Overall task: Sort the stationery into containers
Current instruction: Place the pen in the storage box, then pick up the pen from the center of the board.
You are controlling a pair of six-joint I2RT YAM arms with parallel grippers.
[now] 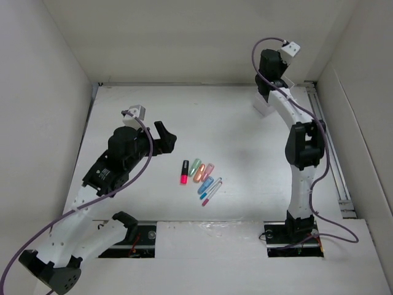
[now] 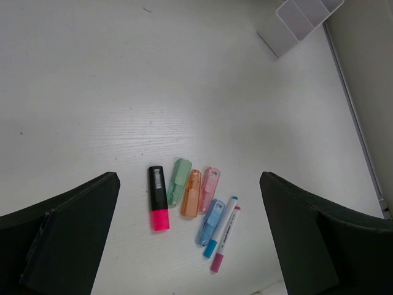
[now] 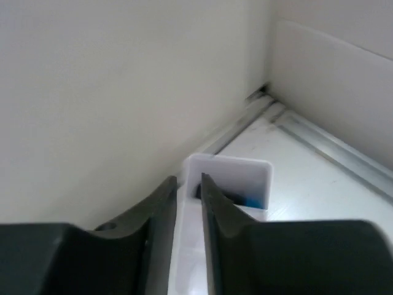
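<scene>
Inside the box (image 3: 230, 175), only the right wrist view shows a blue item (image 3: 252, 201).

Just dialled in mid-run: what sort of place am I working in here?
Likely a lab robot test cell, not an office: a white tabletop boxed in by plain white wall panels, two black-and-white robot arms bolted at its near edge, and a short row of coloured highlighters and pens laid out.

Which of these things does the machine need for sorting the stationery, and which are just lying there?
Belongs to the job: black-and-pink marker, green piece, orange piece, pink piece, blue piece, two thin white pens, white divided box.

Just there: purple cables, metal rail along the right side.
</scene>
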